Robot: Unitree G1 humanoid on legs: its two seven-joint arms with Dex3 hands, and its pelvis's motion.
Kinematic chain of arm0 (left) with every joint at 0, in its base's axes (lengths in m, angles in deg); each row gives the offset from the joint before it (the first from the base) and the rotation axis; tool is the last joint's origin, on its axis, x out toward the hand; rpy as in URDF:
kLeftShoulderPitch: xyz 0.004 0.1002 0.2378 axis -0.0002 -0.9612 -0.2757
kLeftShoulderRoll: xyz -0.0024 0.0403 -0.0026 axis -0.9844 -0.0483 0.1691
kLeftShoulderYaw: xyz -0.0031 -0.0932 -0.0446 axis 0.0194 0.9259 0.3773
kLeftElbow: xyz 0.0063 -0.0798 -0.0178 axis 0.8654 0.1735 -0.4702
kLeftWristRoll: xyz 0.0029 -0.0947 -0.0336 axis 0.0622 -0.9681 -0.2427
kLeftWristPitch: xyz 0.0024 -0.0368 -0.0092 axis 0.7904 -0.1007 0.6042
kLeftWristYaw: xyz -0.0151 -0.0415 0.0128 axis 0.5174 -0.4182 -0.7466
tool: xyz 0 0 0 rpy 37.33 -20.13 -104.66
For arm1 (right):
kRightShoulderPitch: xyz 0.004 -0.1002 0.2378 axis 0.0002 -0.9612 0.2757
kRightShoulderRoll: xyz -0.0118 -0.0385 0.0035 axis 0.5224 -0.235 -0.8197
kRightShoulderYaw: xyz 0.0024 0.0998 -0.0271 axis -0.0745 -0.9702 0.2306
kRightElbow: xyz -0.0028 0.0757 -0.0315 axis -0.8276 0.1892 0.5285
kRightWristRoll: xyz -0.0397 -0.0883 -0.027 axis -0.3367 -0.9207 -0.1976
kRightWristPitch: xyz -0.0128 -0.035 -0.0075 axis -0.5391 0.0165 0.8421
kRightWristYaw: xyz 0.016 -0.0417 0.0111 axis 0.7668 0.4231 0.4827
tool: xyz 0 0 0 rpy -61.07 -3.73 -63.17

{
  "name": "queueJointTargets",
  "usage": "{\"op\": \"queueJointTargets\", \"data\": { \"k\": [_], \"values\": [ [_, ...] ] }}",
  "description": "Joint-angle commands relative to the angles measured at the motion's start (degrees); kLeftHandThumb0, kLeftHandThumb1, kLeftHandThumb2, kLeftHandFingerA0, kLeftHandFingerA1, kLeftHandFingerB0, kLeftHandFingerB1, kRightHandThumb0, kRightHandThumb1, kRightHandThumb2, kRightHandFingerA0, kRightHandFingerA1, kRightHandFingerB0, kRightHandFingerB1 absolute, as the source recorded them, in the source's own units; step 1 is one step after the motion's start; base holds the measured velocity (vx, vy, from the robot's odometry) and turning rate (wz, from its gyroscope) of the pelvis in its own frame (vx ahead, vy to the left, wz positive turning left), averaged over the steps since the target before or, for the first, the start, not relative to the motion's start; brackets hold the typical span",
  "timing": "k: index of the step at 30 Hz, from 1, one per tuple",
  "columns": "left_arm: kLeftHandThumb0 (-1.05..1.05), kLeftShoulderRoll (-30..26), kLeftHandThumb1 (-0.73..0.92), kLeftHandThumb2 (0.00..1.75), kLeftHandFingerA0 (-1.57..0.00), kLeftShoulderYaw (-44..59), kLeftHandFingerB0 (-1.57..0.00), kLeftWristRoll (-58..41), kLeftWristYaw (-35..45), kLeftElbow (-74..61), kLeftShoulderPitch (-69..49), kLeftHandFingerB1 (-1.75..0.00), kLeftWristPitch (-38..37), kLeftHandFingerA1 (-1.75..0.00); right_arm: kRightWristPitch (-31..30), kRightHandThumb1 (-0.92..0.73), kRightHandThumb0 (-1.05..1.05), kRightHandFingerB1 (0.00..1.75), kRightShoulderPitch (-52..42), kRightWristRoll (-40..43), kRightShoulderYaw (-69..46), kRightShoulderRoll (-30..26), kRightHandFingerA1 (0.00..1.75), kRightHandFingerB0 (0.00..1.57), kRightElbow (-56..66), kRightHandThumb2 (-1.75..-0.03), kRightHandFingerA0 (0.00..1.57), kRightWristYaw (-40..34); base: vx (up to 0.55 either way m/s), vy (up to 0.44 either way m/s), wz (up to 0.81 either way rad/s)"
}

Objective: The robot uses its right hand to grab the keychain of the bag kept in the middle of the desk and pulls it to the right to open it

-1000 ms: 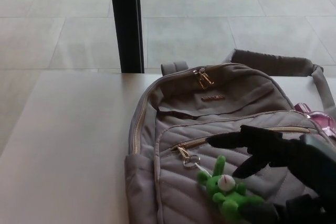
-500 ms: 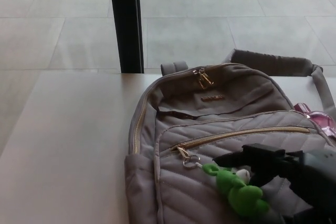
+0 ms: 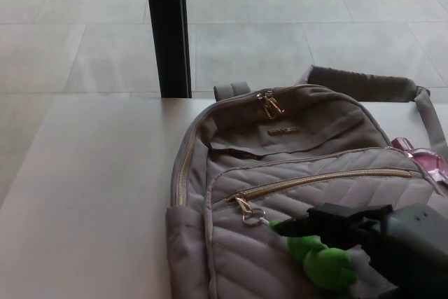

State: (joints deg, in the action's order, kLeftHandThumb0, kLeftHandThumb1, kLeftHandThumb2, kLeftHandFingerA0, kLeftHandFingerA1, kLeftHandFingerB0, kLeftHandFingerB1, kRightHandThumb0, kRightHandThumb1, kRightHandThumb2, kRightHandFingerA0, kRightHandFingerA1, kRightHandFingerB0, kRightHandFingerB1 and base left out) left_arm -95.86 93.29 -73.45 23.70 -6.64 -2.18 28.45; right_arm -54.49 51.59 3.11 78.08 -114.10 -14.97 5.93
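Green plush keychain (image 3: 318,260) lies under the closed black right hand (image 3: 364,232), its ring at the gold zipper pull (image 3: 245,208) leftward; the zipper runs right

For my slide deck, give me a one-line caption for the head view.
Right hand closes on the green plush keychain of a grey backpack lying on the desk, front zipper shut.

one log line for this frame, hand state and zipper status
right hand: shut on green plush keychain | left hand: not in view | grey backpack front zipper: closed | pull: not started
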Motion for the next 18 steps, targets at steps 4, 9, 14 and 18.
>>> {"op": "queueJointTargets", "data": {
  "k": [4,9,14,18],
  "values": [
    [-0.90,0.23,0.92,0.81,-0.52,0.13,-0.38,-0.98,0.45,0.01,-0.41,-0.40,-0.50,-0.50,1.88,-0.79,-0.81,0.40,-1.77,-4.25,-1.03,0.20,0.71,0.43,-3.10,-0.64,0.79,0.68,0.00,0.000,0.00],
    [-0.87,0.55,0.92,0.81,-0.52,0.34,-0.39,-1.15,0.33,-0.09,-0.77,-0.40,-0.66,-0.50,2.01,-0.79,-0.82,0.40,-1.95,-4.86,-4.06,0.69,0.71,0.44,-4.45,-0.64,0.80,0.56,0.00,0.000,0.00],
    [-0.87,0.58,0.92,0.82,-0.54,0.49,-0.37,-1.26,1.53,-0.33,-1.26,-0.41,-1.03,-0.51,2.27,-0.77,-0.80,0.39,-1.76,-3.81,-6.14,1.87,0.76,0.45,-4.83,-0.64,0.80,0.56,0.00,0.000,0.00],
    [-0.87,0.94,0.92,0.82,-0.50,0.60,-0.37,-1.35,1.57,-0.34,-1.65,-0.41,-1.05,-0.50,1.52,-0.76,-0.80,0.39,-1.87,-3.27,-6.47,2.94,0.78,0.45,-4.37,-0.63,0.79,1.40,0.00,0.000,0.00]
  ]
}}
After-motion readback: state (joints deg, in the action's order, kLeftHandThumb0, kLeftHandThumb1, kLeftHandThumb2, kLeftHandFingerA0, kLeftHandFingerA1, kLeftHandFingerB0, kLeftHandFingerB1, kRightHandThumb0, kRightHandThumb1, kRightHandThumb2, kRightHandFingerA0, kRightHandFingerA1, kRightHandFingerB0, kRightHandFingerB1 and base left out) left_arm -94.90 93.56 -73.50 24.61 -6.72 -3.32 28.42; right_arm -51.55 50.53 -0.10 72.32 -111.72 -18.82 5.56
